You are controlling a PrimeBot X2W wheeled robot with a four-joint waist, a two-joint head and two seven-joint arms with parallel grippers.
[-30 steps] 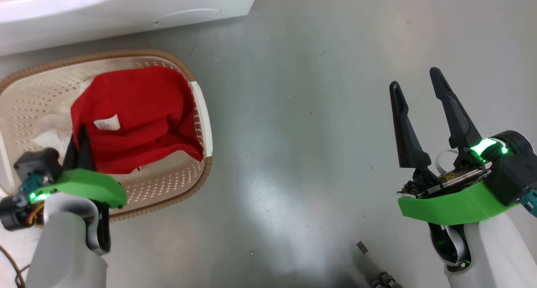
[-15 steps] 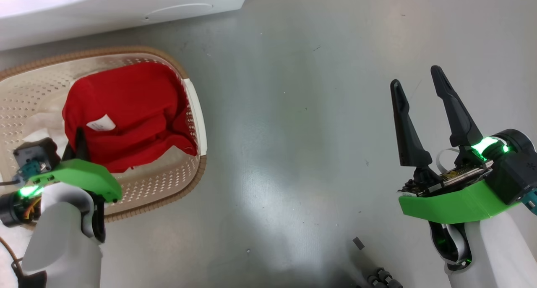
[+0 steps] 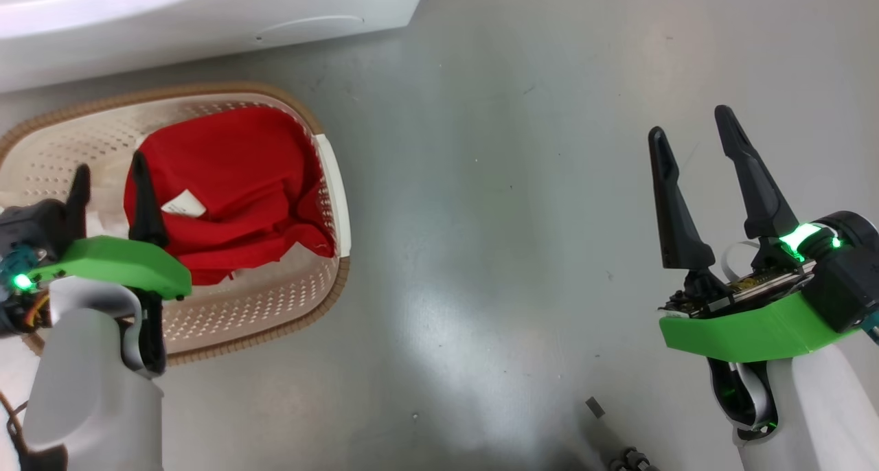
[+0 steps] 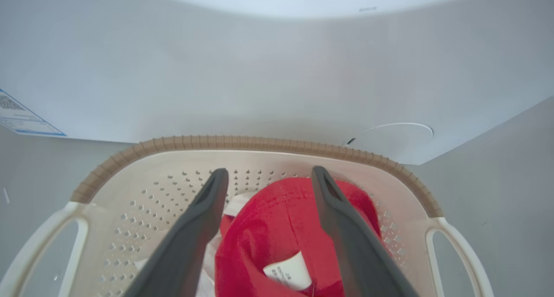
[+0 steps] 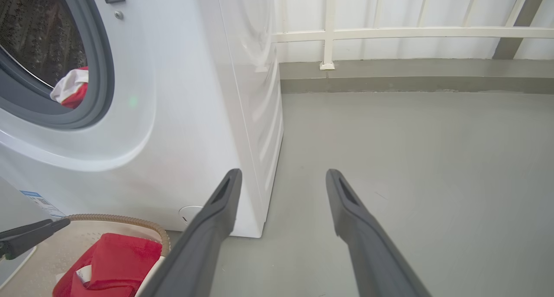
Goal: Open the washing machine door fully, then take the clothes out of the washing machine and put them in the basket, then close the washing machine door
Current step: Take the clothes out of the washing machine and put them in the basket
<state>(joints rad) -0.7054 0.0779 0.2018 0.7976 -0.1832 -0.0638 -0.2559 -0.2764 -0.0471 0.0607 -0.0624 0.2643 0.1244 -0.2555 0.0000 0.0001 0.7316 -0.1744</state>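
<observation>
Down on the grey floor, just before the white washing machine, stands the basket, cream and perforated with a brown woven-look rim. Its long axis runs left to right in the head view, parallel with the machine's front, with a white handle at each short end. The clothes in it are a crumpled bright red heap with a small white label showing on top. The heap lies toward the basket's right end and climbs the wall below that handle. The right wrist view shows another red and white piece at the lower lip of the grey gasket. The left gripper hangs over the near left part of the basket on a pale forearm rising from the lower left. Its fingers point toward the machine and are spread wide with nothing between them; in the left wrist view they frame the red cloth below. The right gripper is well apart over bare floor, fingers pointing away from the robot, likewise wide and empty.
</observation>
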